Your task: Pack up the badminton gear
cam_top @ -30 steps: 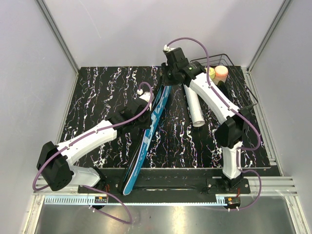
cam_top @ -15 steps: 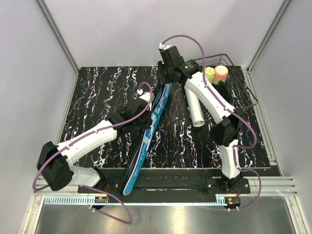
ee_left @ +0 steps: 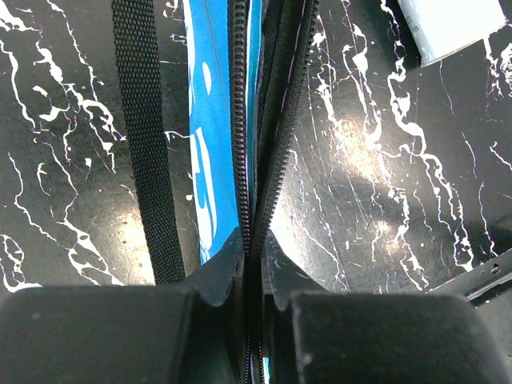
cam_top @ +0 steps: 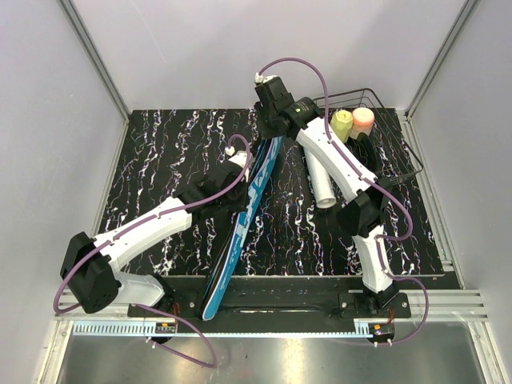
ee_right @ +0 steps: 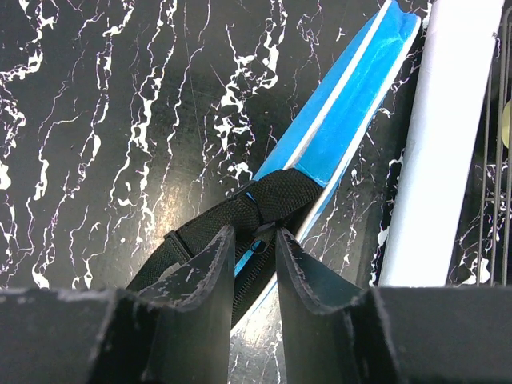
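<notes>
The blue racket cover lies slanted from the table's near edge to the far middle. My left gripper is shut on its zipper edge about halfway along. In the left wrist view the jaws pinch both rows of zipper teeth, next to the blue cover face. My right gripper is at the cover's far end. There its narrowly parted fingers close on the zipper pull beside the black strap patch and the blue cover. The long white tube lies just right of the cover and shows as the white tube in the right wrist view.
A black wire basket stands at the far right corner, holding a yellow bottle and a pink bottle. Its wires run close beside the tube. A black strap lies on the marbled table left of the cover.
My right wrist has turned a little at the cover's far end. The left arm and the cover's near part have stayed put.
</notes>
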Controlling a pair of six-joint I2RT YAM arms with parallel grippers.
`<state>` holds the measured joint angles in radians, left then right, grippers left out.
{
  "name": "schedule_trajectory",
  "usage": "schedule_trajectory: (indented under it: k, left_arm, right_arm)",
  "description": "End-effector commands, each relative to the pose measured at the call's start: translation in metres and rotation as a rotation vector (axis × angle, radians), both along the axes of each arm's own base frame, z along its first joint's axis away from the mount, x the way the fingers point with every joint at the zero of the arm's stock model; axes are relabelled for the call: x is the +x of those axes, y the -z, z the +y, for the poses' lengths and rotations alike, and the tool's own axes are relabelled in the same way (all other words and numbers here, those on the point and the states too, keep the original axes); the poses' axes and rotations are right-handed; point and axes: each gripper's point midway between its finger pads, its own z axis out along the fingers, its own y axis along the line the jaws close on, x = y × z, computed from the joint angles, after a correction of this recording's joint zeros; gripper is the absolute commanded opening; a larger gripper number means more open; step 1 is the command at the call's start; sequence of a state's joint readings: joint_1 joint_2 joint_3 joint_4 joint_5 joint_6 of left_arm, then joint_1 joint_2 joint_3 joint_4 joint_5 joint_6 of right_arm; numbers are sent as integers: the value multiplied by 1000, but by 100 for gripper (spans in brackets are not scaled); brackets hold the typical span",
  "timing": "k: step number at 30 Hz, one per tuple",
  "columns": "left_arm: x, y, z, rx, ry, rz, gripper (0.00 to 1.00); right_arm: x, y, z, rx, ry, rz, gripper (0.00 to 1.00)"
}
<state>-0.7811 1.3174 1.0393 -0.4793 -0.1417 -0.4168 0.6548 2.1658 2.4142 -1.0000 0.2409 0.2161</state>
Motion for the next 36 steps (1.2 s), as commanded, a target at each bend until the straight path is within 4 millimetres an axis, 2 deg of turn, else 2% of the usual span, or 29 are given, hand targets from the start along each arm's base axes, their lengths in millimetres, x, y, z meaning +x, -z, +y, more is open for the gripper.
schedule_trajectory:
  k: [1,10,17,18,23,27,28,30,31,36]
  left_arm:
    - [8,-29,-17,-90,32,-71,0]
    - [7,-33,-16,-94,33,-80,0]
    - [7,-33,-14,-94,30,-83,0]
    - [6,-33,-14,-94,31,-81,0]
    - [6,-32,-14,-91,30,-80,0]
    - [6,-31,-13,-90,30,-79,0]
    - [5,-31,-13,-90,30,-79,0]
    - [6,-31,-13,-92,29,-82,0]
    - [5,-30,-13,-90,29,-80,0]
    - [8,-30,-12,-86,19,-83,0]
  right_arm:
    - [4,-8,-2,-13,25,-31,33]
    - [5,6,13,74,40,3,36]
    - [10,2,19,193,45,-30,36]
    - [14,-5,23,227,42,-58,35]
    - [12,-10,17,316,46,-85,32]
    - [16,-17,10,373,50,-106,25]
    - [17,-12,9,376,50,-93,24]
    - [17,-15,10,402,27,-90,22]
    - [16,-14,10,403,17,-87,15]
    - [8,-21,15,437,-26,-81,1]
